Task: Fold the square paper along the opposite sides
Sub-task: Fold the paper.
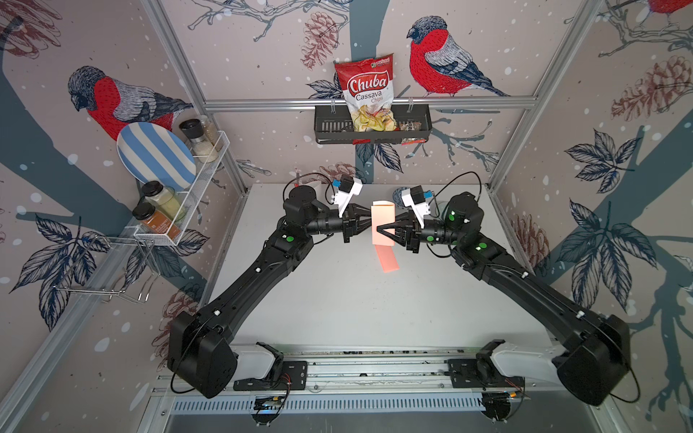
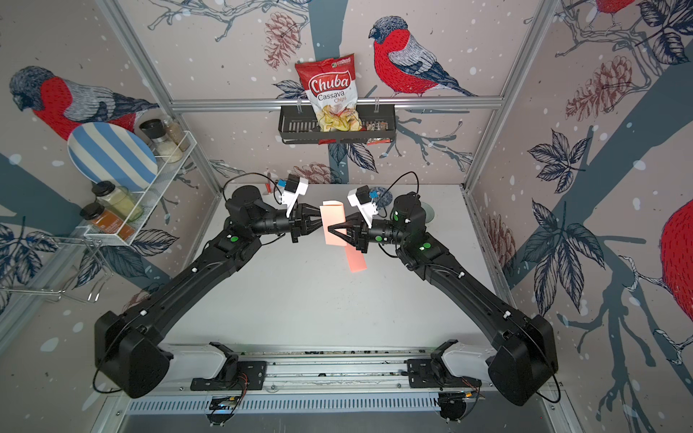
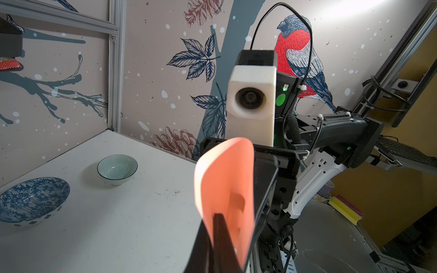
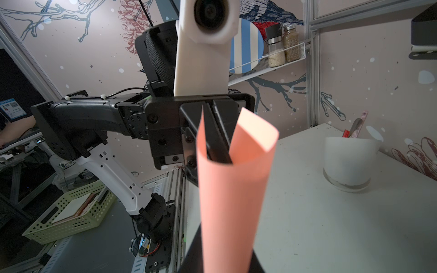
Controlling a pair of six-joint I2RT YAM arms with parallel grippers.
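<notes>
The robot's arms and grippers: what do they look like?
Both the left arm and right arm are chunky black segments on white base pieces, marked with round green stickers. Thin black cables loop near the wrists. The left gripper and right gripper have slim black tapered fingers, with a white boxy camera housing above each.

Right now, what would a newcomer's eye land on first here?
The salmon paper, curled and held off the table toward its back, between the left gripper and the right gripper, the left one shut on it, the right one part open. Next, the red Chuba chips bag standing in the black basket on the back wall, flanked by the red-breasted wallpaper birds.
</notes>
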